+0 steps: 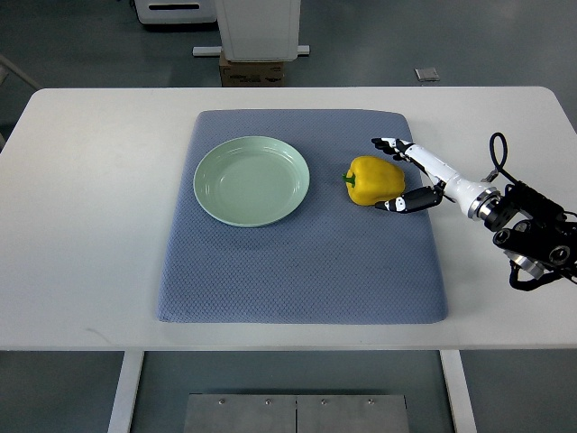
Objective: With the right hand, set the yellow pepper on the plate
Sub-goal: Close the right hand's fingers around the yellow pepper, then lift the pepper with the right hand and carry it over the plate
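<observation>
The yellow pepper (376, 180) is lying on the blue mat (302, 271), just to the right of the green plate (252, 180) with a small gap of mat between them. The right robot hand (410, 171) is reaching in from the pepper's right side, its fingers spread wide and holding nothing: the upper fingers (389, 143) are sitting just beyond the pepper's far right shoulder and the thumb (401, 204) is sitting at its near right corner, so the pepper's right end is lying in the open span. Whether either is touching the skin is hard to tell. The pepper is lying on its side, long axis running left to right, stem end pointing at the plate. It is looking glossy, blocky and smooth, likely slippery. The plate is lying straight left of the pepper, so the carry is probably going to be short. No left arm is showing.
</observation>
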### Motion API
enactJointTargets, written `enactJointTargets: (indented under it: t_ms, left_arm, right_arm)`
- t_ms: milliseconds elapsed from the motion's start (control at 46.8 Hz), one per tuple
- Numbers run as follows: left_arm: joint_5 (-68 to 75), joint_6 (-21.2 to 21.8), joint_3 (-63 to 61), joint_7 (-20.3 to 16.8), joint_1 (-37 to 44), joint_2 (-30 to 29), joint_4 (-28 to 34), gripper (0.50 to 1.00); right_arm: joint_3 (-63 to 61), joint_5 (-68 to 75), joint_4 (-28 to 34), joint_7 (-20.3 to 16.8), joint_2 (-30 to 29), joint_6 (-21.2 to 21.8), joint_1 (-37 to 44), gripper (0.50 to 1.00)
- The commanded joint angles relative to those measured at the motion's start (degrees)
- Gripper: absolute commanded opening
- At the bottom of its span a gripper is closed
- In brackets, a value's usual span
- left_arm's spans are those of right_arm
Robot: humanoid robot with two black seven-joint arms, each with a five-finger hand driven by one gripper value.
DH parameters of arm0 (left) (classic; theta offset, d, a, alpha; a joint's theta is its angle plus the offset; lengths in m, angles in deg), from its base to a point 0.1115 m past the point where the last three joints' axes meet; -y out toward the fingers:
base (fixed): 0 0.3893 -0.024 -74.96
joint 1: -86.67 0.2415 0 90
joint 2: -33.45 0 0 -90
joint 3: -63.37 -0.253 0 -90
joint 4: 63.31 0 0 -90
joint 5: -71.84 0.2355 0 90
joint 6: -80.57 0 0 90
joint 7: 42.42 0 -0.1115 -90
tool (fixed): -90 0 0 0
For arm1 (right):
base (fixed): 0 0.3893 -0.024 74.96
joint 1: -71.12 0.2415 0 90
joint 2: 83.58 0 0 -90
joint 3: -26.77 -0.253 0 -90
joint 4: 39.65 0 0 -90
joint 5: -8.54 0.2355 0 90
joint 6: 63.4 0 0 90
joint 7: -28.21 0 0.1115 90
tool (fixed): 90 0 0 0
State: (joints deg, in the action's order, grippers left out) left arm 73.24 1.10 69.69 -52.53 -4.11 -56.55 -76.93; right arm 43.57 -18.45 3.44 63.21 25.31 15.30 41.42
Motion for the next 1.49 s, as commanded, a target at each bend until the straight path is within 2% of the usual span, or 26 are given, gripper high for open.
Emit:
enactJointTargets:
  t_ms: [0,448,555,662,747,854,1025,1046,1110,1153,1195,1473]
  left_arm:
    - [0.0,0.0,0.0,0.0,0.0,0.0,0.0,1.000]
    - [0.0,0.0,0.0,0.0,0.0,0.0,0.0,1.000]
    - [0.0,0.0,0.0,0.0,0.0,0.0,0.0,1.000]
    - [0.0,0.0,0.0,0.0,0.0,0.0,0.0,1.000]
    - [0.0,0.0,0.0,0.0,0.0,0.0,0.0,1.000]
    - [0.0,0.0,0.0,0.0,0.0,0.0,0.0,1.000]
    - [0.0,0.0,0.0,0.0,0.0,0.0,0.0,1.000]
    - [0.0,0.0,0.0,0.0,0.0,0.0,0.0,1.000]
    - [0.0,-0.1,0.0,0.0,0.0,0.0,0.0,1.000]
    - [0.0,0.0,0.0,0.0,0.0,0.0,0.0,1.000]
    - [0.0,0.0,0.0,0.0,0.0,0.0,0.0,1.000]
    - [0.0,-0.1,0.0,0.0,0.0,0.0,0.0,1.000]
  right_arm:
    - [0.6,0.0,-1.6,0.0,-0.9,-0.1,0.2,0.918]
    - [2.6,0.0,-2.6,0.0,-2.4,0.0,1.5,0.906]
    - [2.8,0.0,-2.8,0.0,-2.6,0.0,1.8,0.857]
    - [2.9,0.0,-3.1,0.0,-2.9,0.0,1.8,0.849]
    - [3.0,0.0,-3.5,0.0,-3.0,0.0,1.8,0.801]
    - [3.9,0.0,-3.6,0.0,-3.0,0.0,1.8,0.767]
    - [3.9,0.0,-3.9,0.0,-3.0,0.0,1.8,0.755]
    - [3.9,0.0,-3.9,0.0,-3.0,0.0,1.8,0.744]
    - [3.9,0.0,-3.9,0.0,-3.0,0.0,1.8,0.669]
    - [3.9,0.1,-3.9,0.0,-3.0,0.0,1.8,0.596]
    - [3.9,0.1,-3.9,0.0,-3.0,0.0,1.8,0.500]
    - [3.9,0.2,-5.0,0.0,-3.0,-0.1,2.1,0.500]
